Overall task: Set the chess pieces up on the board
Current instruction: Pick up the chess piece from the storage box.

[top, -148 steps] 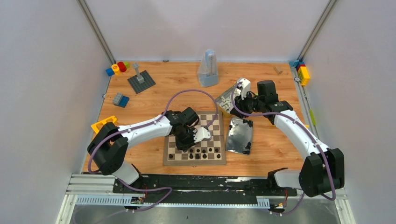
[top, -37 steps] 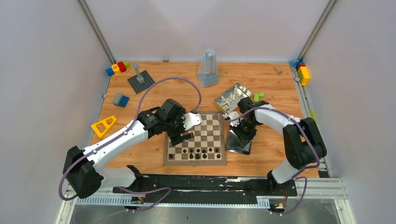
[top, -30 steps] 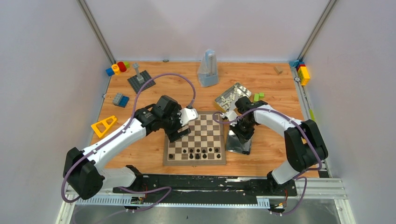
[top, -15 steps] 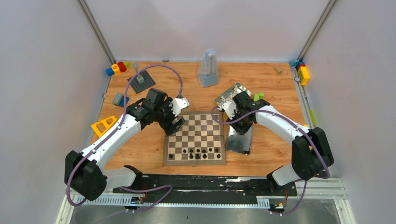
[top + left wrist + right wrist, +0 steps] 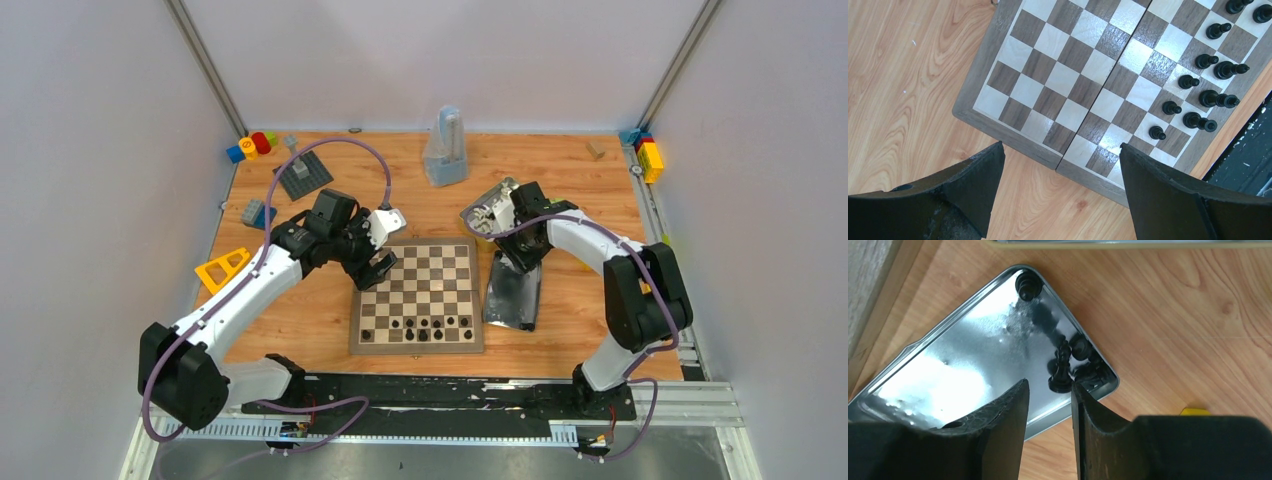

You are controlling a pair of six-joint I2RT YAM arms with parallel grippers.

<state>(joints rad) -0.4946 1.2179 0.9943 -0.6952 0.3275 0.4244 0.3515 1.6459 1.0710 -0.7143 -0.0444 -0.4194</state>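
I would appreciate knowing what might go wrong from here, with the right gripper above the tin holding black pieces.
1. Several black pieces crowd one corner of the tin, touching; the right gripper, partly open, may catch two or topple neighbours.
2. The left gripper, open above the edge of the board, could nudge it and upset the standing row.

Table (image 5: 600,190): board (image 5: 418,295), tins (image 5: 513,295), apparently blocks (image 5: 252,146)
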